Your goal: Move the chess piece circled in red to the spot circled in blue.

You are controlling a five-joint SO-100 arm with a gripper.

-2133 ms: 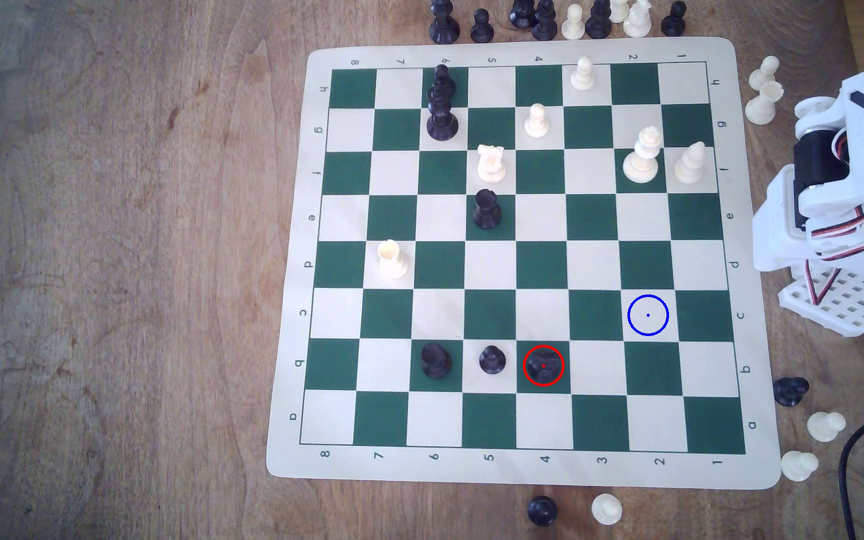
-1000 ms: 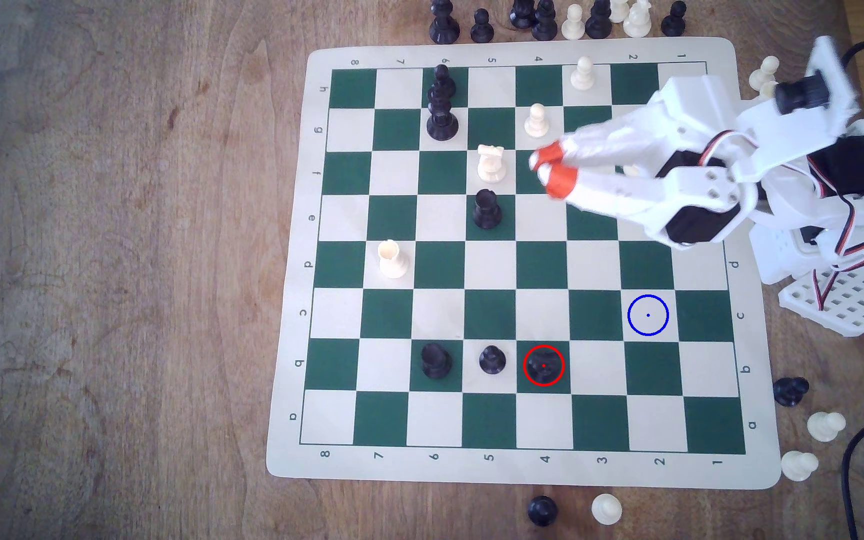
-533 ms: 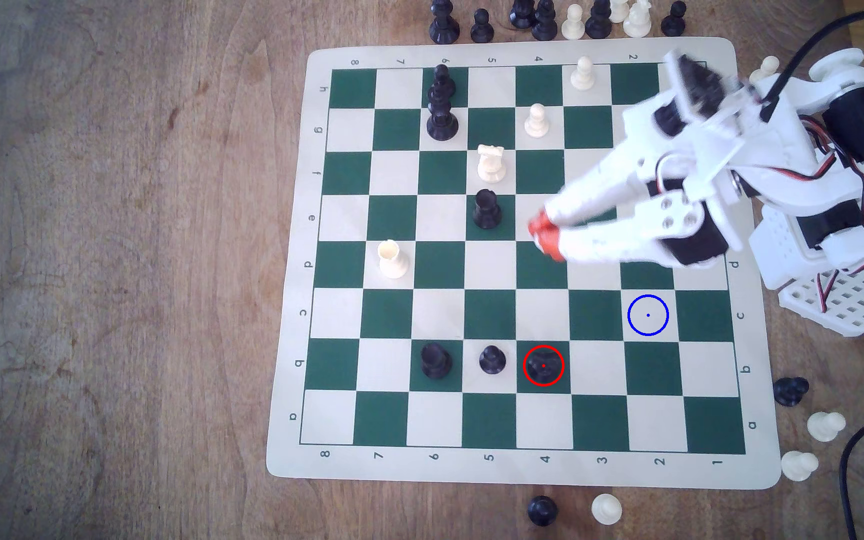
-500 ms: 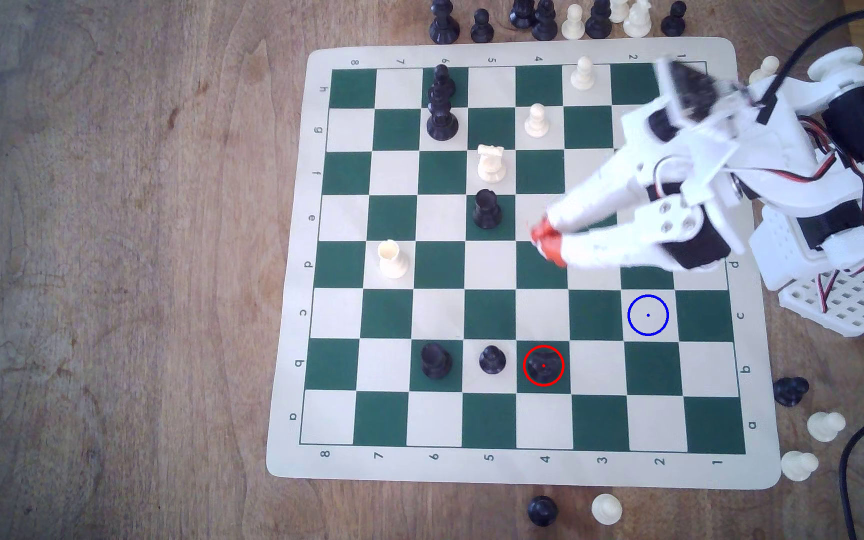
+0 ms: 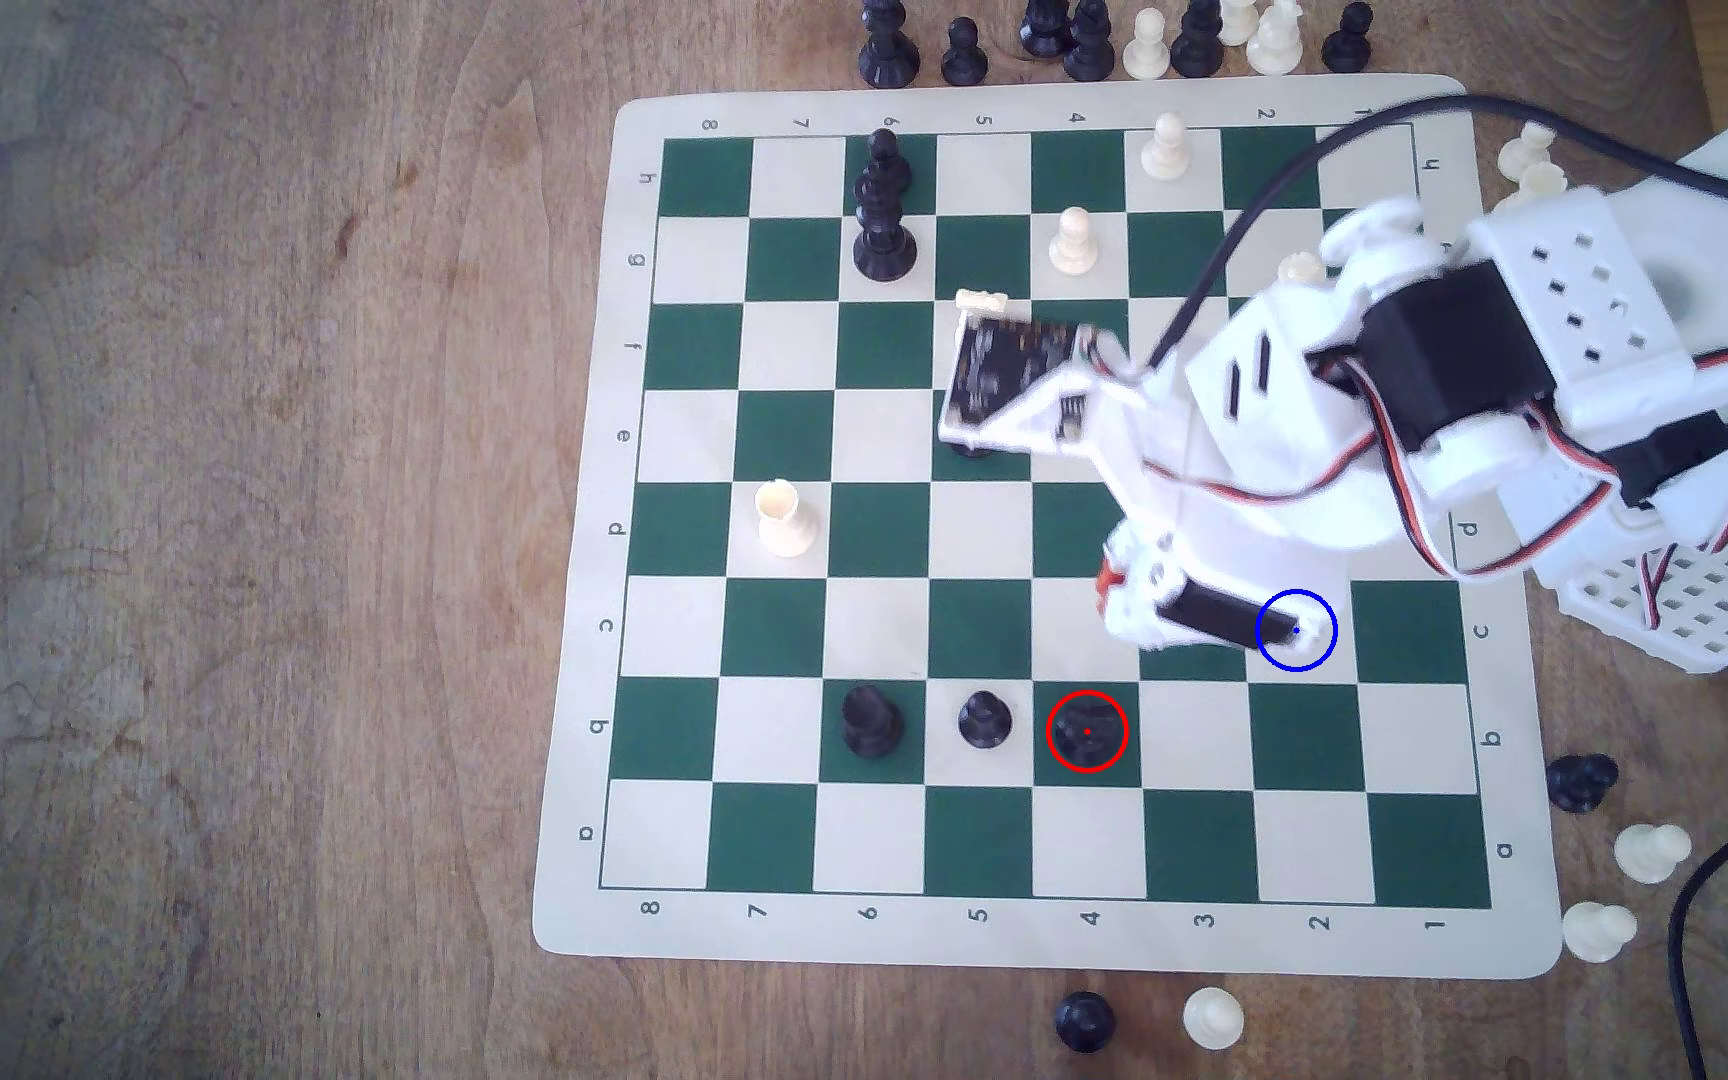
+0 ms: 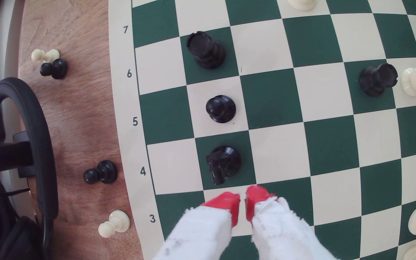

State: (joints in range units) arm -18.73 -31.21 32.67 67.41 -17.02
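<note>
Hand: the hand [image 6: 242,200], low in the wrist frame's centre, has its two red fingertips [image 6: 224,201] pressed almost together with a thin slit between them and nothing held. In the exterior view the hand [image 5: 1109,594] sits right of centre over the board [image 5: 579,582].
Knight: the black knight [image 6: 223,163] stands upright on its dark green square, just beyond the fingertips and apart from them. In the exterior view it is the red-ringed knight [image 5: 1086,730] in the lower middle of the frame.
Handling: judged small, light, hard plastic, so it should lift with little force. The smooth surface could slip, and the lumpy head gives uneven faces.
Where to grip: best taken across the neck or lower body above the round base, where the sides are more even. The fingers need to spread first.
Neighbour: a black pawn [image 6: 220,108] stands on the next square, further up the wrist frame. A slanted approach could knock it.
Blue-ringed square: the cream square [image 5: 1319,652] lies right of centre in the exterior view, up and to the right of the knight and partly under the arm.
Table: the wooden table [image 5: 216,519] carries spare pieces around the board.
</note>
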